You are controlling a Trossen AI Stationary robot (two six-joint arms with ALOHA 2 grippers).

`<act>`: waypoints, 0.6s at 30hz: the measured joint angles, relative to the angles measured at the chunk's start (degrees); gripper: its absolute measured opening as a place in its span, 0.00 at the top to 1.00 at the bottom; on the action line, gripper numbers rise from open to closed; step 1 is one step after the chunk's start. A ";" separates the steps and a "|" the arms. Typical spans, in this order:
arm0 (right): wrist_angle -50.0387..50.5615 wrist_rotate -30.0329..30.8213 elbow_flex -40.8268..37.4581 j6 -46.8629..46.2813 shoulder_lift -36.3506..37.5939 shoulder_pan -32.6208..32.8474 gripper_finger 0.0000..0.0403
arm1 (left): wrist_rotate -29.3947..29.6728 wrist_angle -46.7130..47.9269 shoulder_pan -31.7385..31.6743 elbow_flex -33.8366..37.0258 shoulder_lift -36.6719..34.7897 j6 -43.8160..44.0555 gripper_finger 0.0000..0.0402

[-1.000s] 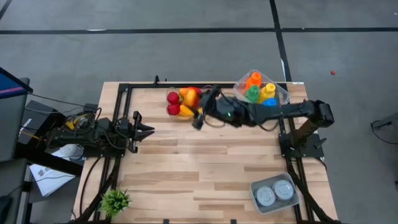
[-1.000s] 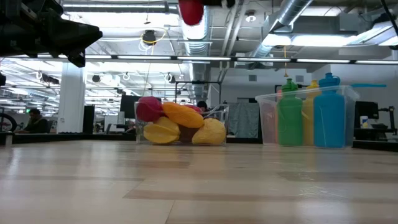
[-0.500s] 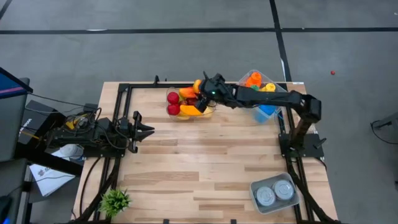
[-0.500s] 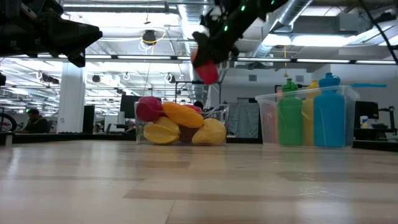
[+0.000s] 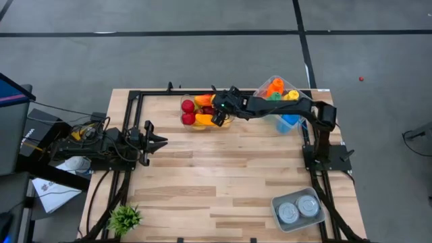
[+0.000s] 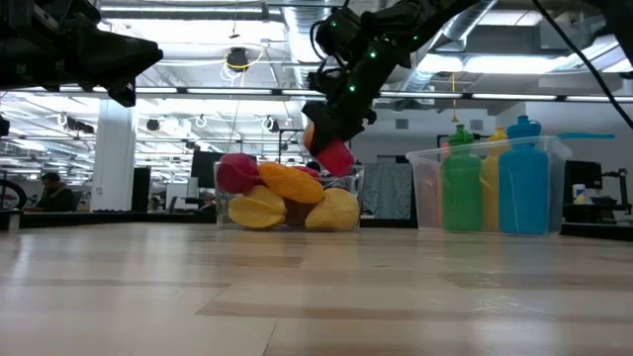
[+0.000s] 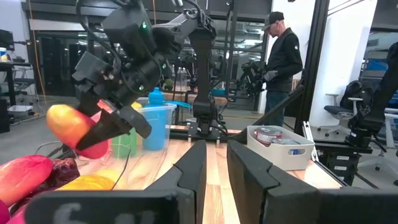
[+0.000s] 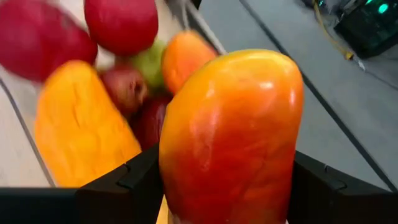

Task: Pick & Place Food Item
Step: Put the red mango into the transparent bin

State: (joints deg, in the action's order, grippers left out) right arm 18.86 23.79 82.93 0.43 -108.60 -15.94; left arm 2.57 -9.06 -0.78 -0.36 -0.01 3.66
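Observation:
An orange-red mango-like fruit [image 8: 233, 130] sits between the fingers of my right gripper [image 5: 217, 116], just over a clear bin [image 5: 200, 111] heaped with red, yellow and orange fruit at the table's far middle. In the low view the fruit [image 6: 331, 153] hangs at the bin's right end, above the pile [image 6: 287, 198]. My left gripper [image 5: 156, 140] waits at the table's left side, a narrow gap between its fingers [image 7: 193, 168], holding nothing. My right gripper pinches the fruit between its two fingers [image 8: 127, 180], one on each flank [image 8: 180, 155] of its near half. The fingers slant down from the table's right side. The fruit sticks out past the fingertips, tilted, lifted clear above the fruit in the bin.
A clear bin of coloured bottles [image 5: 283, 94] stands at the far right, next to the fruit bin. A tray with two cans [image 5: 297, 209] sits at the near right corner and a small plant [image 5: 125, 217] at the near left. A person [image 7: 283, 62] stands beyond the table.
My right gripper has carried the fruit toward the table's far edge and down over the fruit bin, tipping its fingers downward. The fruit has sunk from high above the bin to just over the pile. The grip has stayed the same.

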 joint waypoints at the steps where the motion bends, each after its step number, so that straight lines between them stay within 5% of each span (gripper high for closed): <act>1: 0.45 0.00 -0.04 0.02 -0.17 0.00 0.39 | -0.02 0.00 0.00 0.00 0.00 0.00 0.87; 18: 2.27 0.22 0.03 2.58 -1.98 0.13 0.36 | -0.01 0.00 0.00 0.00 0.00 0.00 0.87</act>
State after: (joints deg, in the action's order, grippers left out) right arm 21.13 24.01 82.96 3.01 -110.58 -15.81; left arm 2.56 -9.06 -0.78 -0.36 -0.01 3.66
